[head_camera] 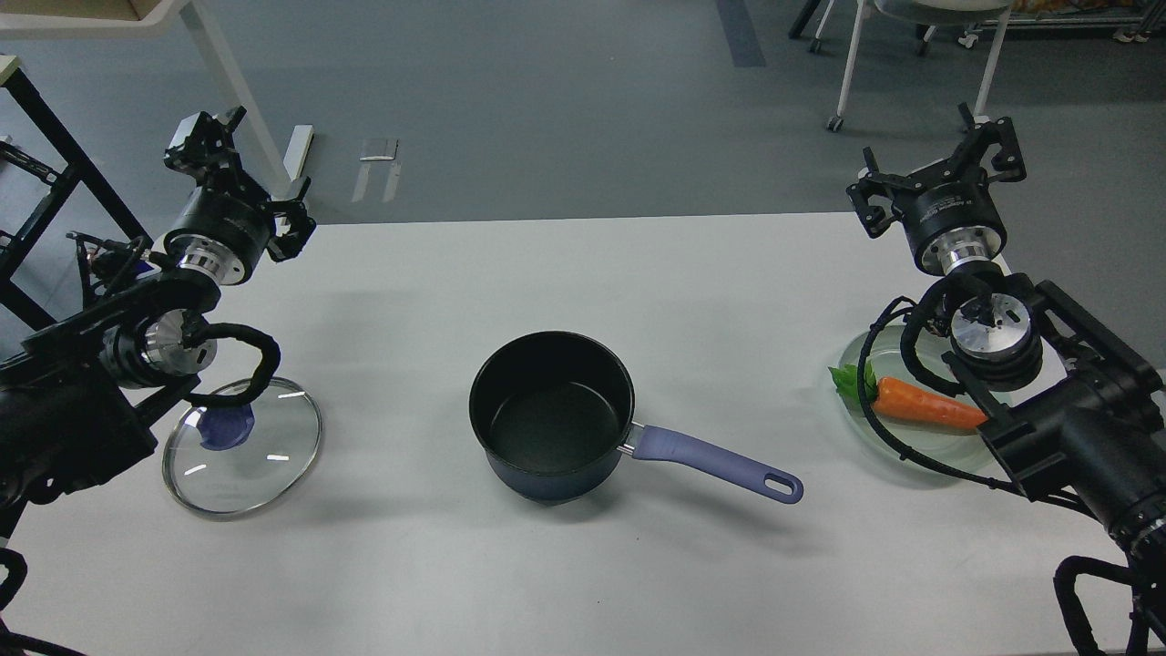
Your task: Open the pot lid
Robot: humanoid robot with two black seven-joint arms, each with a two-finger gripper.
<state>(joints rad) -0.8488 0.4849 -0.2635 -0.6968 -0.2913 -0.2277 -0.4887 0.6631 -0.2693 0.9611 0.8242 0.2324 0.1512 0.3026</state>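
White table, grey floor behind it, and the pot sits uncovered mid-table, handle pointing right. The pot lid lies flat on the table well left of it. Left gripper and right gripper both hang raised with fingers apart, holding nothing. Looks like the job's done; all that's left is keeping the arms clear.

white table | glass plate – carrot on it | chair – far floor

One camera only, up at the robot's head, looking forward and down across the white surface to the grey floor beyond.
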